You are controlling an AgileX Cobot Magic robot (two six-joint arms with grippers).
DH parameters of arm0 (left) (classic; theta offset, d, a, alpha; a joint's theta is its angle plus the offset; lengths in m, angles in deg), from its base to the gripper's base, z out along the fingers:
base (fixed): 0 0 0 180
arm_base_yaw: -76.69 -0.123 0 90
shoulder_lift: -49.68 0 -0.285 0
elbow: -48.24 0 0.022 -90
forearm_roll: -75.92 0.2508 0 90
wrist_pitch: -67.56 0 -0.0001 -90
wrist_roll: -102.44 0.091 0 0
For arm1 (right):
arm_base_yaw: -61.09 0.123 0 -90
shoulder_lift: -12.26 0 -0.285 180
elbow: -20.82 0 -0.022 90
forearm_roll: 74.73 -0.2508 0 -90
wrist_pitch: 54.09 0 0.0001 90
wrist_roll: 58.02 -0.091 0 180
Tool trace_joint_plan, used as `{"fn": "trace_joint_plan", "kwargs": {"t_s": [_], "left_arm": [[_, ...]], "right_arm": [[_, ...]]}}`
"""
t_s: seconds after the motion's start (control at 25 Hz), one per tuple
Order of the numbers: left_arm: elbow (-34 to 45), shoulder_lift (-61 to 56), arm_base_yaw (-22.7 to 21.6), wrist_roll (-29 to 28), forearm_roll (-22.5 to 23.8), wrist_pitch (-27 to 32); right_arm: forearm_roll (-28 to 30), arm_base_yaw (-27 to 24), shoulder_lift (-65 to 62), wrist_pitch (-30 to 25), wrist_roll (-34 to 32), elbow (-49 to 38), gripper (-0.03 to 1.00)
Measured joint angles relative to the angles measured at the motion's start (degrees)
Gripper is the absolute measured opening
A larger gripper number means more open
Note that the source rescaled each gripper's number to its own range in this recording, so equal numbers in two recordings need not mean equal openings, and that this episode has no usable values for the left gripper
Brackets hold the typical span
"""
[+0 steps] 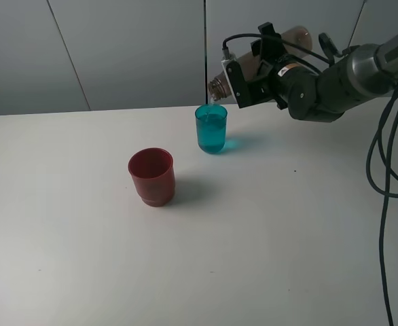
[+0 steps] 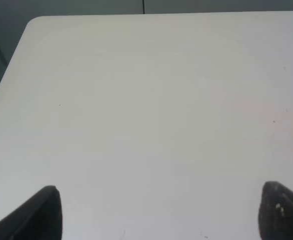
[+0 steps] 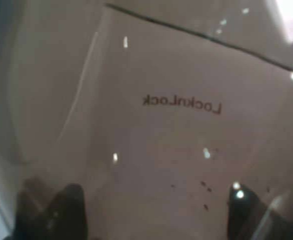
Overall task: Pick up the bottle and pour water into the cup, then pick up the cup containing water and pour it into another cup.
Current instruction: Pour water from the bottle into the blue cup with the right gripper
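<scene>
At the back of the white surface [image 1: 63,258], right of centre, the right end effector [image 1: 250,73] pinched the bottle [image 1: 219,85] around its body. It held the bottle in the air, tipped almost level, with the mouth just above the rim of the teal cup [image 1: 211,129]. I judged the tilt was meant to let water run out slowly, and the mouth sat over the cup so nothing landed on the surface. The teal cup stood upright and water seemed to reach high inside it. The red cup [image 1: 151,176] stood upright nearer the front and to the left, well apart from the teal cup. It looked empty, and I took it to be waiting for the second pour.

The left end effector [image 2: 159,215] hung over bare surface, its fingers [image 2: 41,215] spread wide with nothing between them. I took it to be parked clear of the pour.

Much was hidden. In the high view the right end effector covered the bottle's middle, and the left arm was out of frame. A thin thread of water seemed to fall from mouth to cup, but it was too faint for me to be sure. I saw no cap. The right wrist view was filled with smoky plastic and mirrored lettering, so I could not tell how much water remained in the bottle. The left wrist view caught only a red sliver at its edge.
</scene>
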Motion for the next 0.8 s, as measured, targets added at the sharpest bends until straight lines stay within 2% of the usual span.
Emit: {"fn": "trace_joint_plan", "kwargs": {"t_s": [0.8], "left_arm": [[0.0, 0.0, 0.0, -0.1, 0.0, 0.0]], "right_arm": [[0.9, 0.0, 0.0, 0.0, 0.0, 0.0, 0.01]]}}
